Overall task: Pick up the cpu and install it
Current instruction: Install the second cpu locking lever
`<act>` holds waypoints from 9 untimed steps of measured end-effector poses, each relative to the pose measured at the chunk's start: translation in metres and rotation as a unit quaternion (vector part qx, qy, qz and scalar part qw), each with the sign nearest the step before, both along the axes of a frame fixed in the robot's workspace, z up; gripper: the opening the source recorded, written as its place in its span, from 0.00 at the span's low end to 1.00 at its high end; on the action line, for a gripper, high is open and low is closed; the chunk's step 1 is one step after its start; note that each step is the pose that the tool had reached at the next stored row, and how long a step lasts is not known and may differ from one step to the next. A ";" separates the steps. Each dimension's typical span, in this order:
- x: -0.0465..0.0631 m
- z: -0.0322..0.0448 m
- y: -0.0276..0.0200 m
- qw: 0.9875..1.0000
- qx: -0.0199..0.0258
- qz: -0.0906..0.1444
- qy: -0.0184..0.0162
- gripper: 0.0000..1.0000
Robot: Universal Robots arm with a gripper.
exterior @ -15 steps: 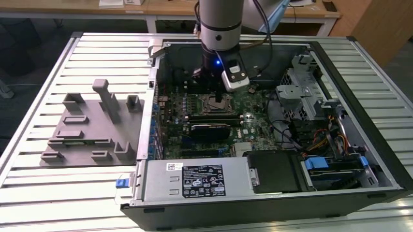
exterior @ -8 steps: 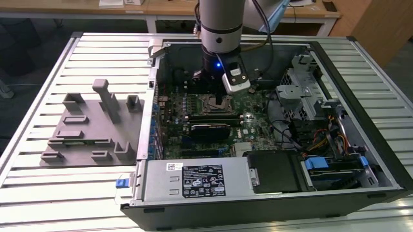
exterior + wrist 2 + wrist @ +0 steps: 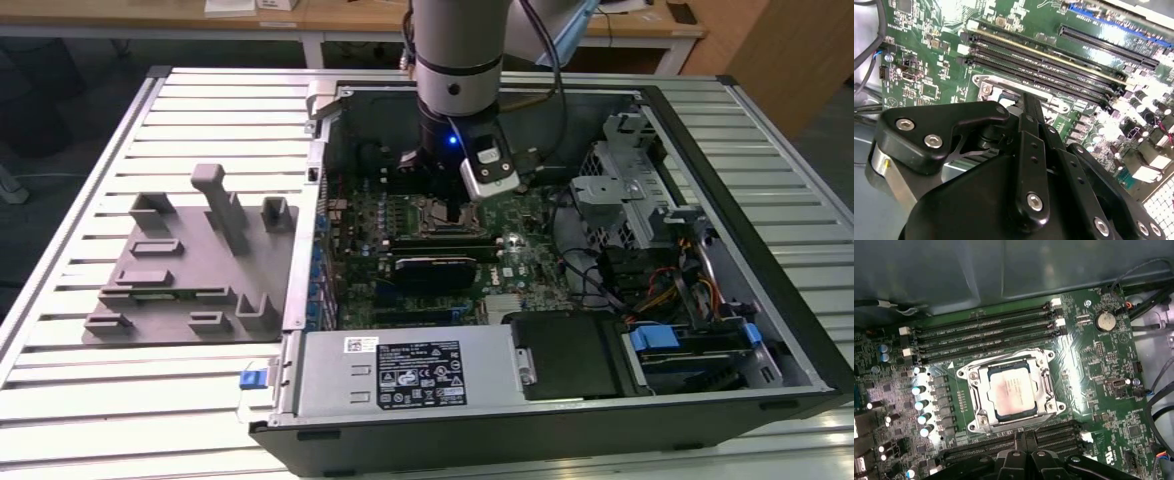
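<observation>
Silvery cpu (image 3: 1012, 393), one, seated in socket (image 3: 975, 402)

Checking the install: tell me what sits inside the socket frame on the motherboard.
The cpu lies flat inside the socket frame, metal top showing. Whatever lies beneath it is covered.

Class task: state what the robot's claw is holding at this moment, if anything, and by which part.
Nothing is held. The cpu lies in its socket frame on the motherboard, apart from the claw, whose fingers stand together beside the socket.
</observation>
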State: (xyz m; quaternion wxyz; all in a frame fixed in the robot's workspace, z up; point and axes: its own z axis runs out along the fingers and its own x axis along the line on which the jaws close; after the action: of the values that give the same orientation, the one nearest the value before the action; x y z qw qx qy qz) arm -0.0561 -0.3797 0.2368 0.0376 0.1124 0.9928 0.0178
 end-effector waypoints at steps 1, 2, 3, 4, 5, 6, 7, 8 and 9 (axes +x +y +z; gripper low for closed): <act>0.000 -0.0001 -0.0008 1.000 0.000 0.000 0.000 0.11; 0.000 -0.0002 -0.0013 1.000 0.000 0.000 0.000 0.11; 0.000 -0.0006 -0.0014 1.000 0.000 0.000 0.000 0.11; -0.001 -0.0009 -0.0014 1.000 0.000 0.000 0.000 0.11; -0.002 -0.0012 -0.0015 1.000 0.000 0.000 0.000 0.11; -0.003 -0.0015 -0.0015 1.000 0.000 0.000 0.000 0.11; -0.005 -0.0018 -0.0015 1.000 0.000 0.000 0.000 0.11; -0.007 -0.0021 -0.0015 1.000 0.000 0.000 0.000 0.11; -0.009 -0.0022 -0.0015 1.000 0.000 0.000 0.000 0.11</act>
State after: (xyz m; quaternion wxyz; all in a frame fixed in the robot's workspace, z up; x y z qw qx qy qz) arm -0.0651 -0.3812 0.2346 0.0378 0.1124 0.9928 0.0178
